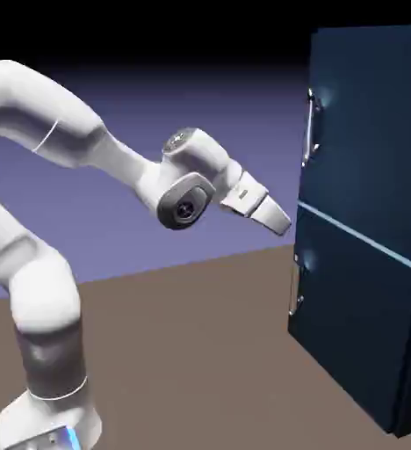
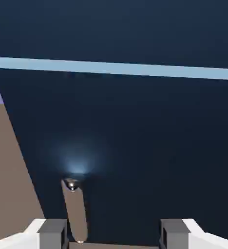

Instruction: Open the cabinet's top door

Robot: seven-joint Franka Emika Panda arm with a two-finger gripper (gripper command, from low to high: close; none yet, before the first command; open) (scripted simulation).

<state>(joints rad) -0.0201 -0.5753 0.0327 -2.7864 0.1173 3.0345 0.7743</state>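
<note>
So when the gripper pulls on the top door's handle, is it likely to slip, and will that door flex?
The top door's handle is a thin, shiny silver bar, so the open gripper could well slip without a square grip. The top door looks like a flat, rigid panel, probably swinging as one piece. The cabinet is tall and broad, so it seems unlikely to tip.

Layout: arm left, cabinet (image 1: 367, 220) right, both on the floor (image 1: 200, 352).
The top door (image 1: 367, 123) sits above the lower door (image 1: 349, 316). The claw (image 1: 275, 215) hangs apart from both, level with the seam between them.
</note>
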